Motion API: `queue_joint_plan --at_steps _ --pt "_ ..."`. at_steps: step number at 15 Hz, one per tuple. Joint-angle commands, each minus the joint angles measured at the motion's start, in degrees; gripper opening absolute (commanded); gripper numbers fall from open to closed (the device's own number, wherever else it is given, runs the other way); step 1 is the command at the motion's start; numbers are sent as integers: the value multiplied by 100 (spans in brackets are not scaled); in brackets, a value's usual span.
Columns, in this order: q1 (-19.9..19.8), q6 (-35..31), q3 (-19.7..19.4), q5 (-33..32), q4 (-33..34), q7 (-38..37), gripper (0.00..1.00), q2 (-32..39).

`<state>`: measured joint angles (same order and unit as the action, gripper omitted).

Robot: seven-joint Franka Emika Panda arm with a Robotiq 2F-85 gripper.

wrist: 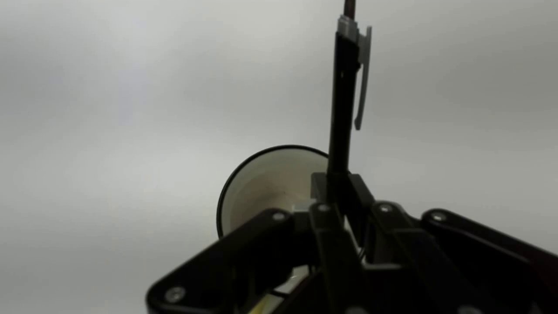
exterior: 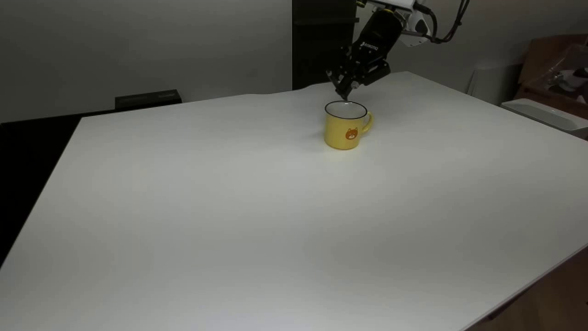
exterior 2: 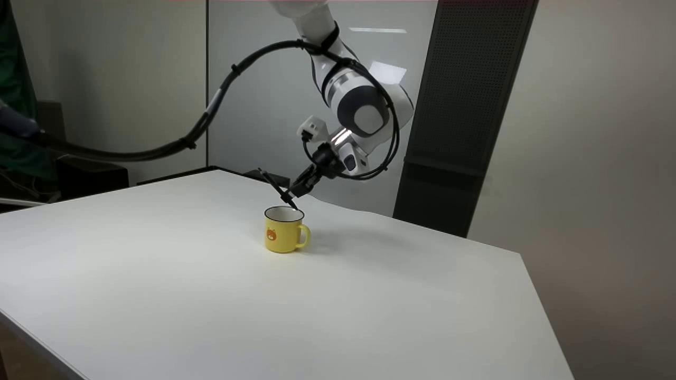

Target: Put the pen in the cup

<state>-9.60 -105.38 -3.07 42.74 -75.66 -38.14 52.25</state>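
Note:
The yellow cup with a white inside and dark rim stands upright on the table in both exterior views [exterior: 339, 132] [exterior 2: 279, 234]. In the wrist view the cup [wrist: 266, 185] opens below my fingers, partly hidden by them. My gripper [wrist: 338, 189] is shut on the black pen [wrist: 343, 96], whose grey clip end points away from the fingers. In an exterior view the pen [exterior 2: 271, 182] is tilted, its lower end close to the cup's rim on the handle side. I cannot tell whether that end is over the opening or behind the rim. The gripper also shows in both exterior views [exterior: 347, 87] [exterior 2: 288, 196].
The white table [exterior: 206, 207] bears the cup. A thick black cable [exterior 2: 158, 153] loops from the arm. A dark box [exterior: 148, 99] is behind the table's back edge. A white tray [exterior: 546, 115] is beyond the table's side edge, and a dark panel [exterior 2: 459, 105] stands behind.

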Motion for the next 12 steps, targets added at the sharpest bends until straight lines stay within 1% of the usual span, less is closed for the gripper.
queue_joint_plan --at_steps 1,12 --pt "-6 61 -12 37 277 -308 3 164" --pt "-68 138 -47 19 252 -494 3 315"
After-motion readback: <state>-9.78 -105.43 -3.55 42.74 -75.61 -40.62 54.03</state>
